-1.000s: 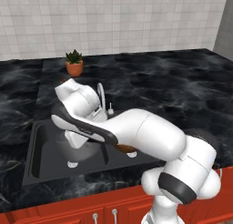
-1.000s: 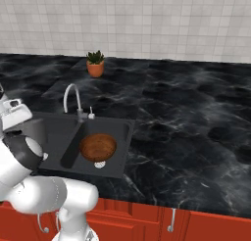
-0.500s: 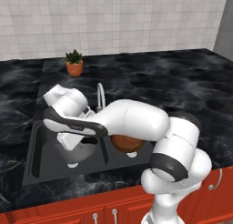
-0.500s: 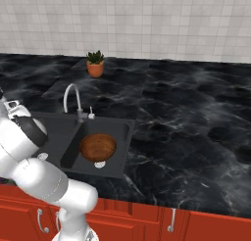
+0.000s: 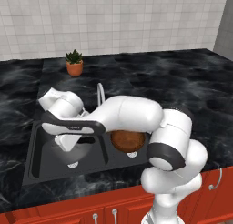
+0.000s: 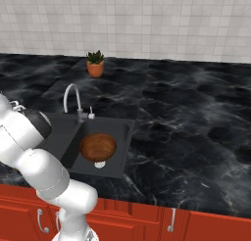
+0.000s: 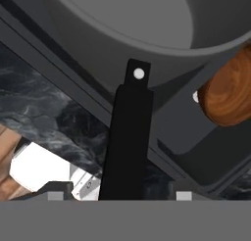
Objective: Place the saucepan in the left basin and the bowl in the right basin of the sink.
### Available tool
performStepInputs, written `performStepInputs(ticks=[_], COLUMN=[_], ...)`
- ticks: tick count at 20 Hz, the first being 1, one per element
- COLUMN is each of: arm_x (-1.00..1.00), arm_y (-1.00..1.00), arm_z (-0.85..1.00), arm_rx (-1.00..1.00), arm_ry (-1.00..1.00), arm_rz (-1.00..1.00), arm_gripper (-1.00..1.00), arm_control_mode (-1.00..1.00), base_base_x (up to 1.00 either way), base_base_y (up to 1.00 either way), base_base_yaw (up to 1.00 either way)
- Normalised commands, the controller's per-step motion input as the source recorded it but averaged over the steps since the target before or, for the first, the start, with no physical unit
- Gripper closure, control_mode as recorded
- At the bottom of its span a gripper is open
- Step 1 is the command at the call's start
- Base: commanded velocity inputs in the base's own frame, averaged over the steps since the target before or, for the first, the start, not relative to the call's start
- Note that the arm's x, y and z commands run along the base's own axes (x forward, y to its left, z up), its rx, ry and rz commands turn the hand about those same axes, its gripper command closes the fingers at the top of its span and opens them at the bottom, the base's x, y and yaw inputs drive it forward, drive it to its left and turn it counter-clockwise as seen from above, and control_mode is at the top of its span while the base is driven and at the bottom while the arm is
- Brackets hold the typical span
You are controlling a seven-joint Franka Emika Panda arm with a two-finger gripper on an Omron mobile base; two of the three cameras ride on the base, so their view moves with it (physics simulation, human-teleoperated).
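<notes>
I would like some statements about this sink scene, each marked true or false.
1. The bowl lies in the right basin. True.
2. The saucepan stands on the counter beside the plant pot. False: in the hand view it sits in the sink, by the bowl.
3. The bowl is grey metal. False: it is reddish-brown wood.
4. A plant pot stands on the counter behind the sink. True.
5. The saucepan's black handle has a hole near its end. True.

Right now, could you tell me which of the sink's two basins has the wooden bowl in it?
The right basin, the narrower one: the bowl sits over its drain. The wider left basin has none.
</notes>
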Motion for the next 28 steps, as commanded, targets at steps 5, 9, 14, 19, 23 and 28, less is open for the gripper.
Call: performStepInputs(ticks=[5,9,14,19,23,28], arm_x=[0.25,0.33,0.35,0.29,0.29,0.26], arm_y=[0.03,0.04,0.07,0.11,0.14,0.12], arm_z=[-0.14,-0.18,-0.21,-0.24,-0.24,-0.26], arm_rx=[0.06,0.05,0.02,0.03,0.05,0.04], arm_ry=[0.00,0.00,0.00,0.00,0.00,0.00], arm_rz=[0.06,0.00,0.00,0.00,0.00,0.00], arm_gripper=[1.00,1.00,1.00,1.00,1.00,1.00], arm_control_mode=[-1.00,-1.00,-1.00,-1.00,-1.00,-1.00], base_base_x=[0.00,0.00,0.00,0.00,0.00,0.00], base_base_y=[0.00,0.00,0.00,0.00,0.00,0.00], base_base_yaw=[0.00,0.00,0.00,0.00,0.00,0.00])
